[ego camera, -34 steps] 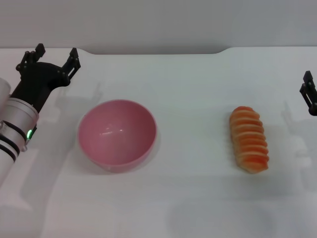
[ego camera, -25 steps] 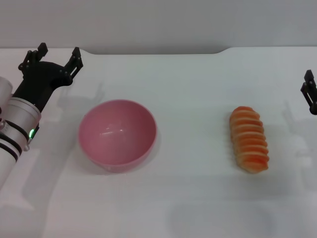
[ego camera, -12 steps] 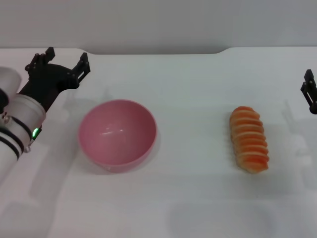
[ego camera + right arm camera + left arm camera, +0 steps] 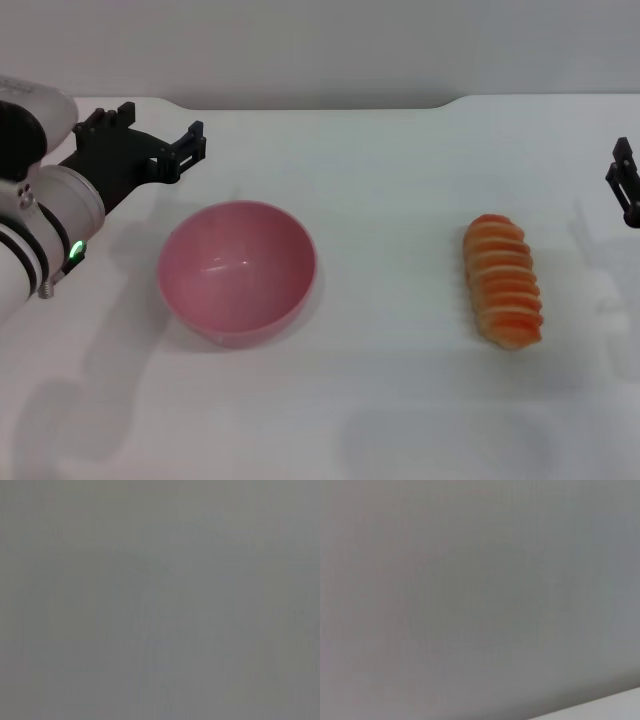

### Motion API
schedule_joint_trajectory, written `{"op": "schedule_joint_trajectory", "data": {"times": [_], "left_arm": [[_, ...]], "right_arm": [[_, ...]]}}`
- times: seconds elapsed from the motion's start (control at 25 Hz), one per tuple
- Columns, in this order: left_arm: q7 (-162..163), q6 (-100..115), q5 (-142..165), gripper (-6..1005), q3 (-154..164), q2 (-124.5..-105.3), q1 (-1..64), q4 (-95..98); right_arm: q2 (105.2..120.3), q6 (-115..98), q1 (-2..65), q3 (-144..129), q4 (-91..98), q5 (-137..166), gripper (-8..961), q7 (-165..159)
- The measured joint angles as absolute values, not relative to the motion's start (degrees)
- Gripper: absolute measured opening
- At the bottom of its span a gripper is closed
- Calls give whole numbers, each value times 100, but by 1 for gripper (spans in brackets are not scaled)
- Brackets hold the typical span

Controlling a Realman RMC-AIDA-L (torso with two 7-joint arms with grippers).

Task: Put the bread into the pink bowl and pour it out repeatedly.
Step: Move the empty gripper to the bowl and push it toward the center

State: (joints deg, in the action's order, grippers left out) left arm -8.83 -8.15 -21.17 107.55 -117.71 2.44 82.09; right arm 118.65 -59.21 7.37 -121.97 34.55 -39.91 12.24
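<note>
1. The ridged, glossy orange-tan bread (image 4: 503, 281) lies on the white table (image 4: 400, 400), well apart from the round, deep pink plastic bowl (image 4: 238, 268), which sits empty; I judge nothing is done yet.
2. Open tabletop separates them.
3. Behind the bowl, the left gripper (image 4: 160, 135) hovers, fingers spread, holding nothing.
4. The right gripper (image 4: 625, 185) sits at the right edge; it is open.

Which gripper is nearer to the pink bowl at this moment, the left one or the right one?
Left. The left gripper hangs just behind the pink bowl, near its far left rim. The right gripper sits at the table's right edge, beyond the bread.
</note>
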Motion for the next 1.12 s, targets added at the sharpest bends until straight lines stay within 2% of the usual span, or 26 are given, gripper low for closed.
{"op": "schedule_joint_trajectory", "data": {"times": [0.4,1.12], "left_arm": [[-879,-4103,-2016,810,10348,-11787,148,10139],[-796,-4844,-1909,800,10424,-11791,311,10205]], "right_arm": [[11856,-5908,775,-12163,3453,-3955,757,1221],[11856,-5905,894,-12153,3418,-3946,752,1245]]}}
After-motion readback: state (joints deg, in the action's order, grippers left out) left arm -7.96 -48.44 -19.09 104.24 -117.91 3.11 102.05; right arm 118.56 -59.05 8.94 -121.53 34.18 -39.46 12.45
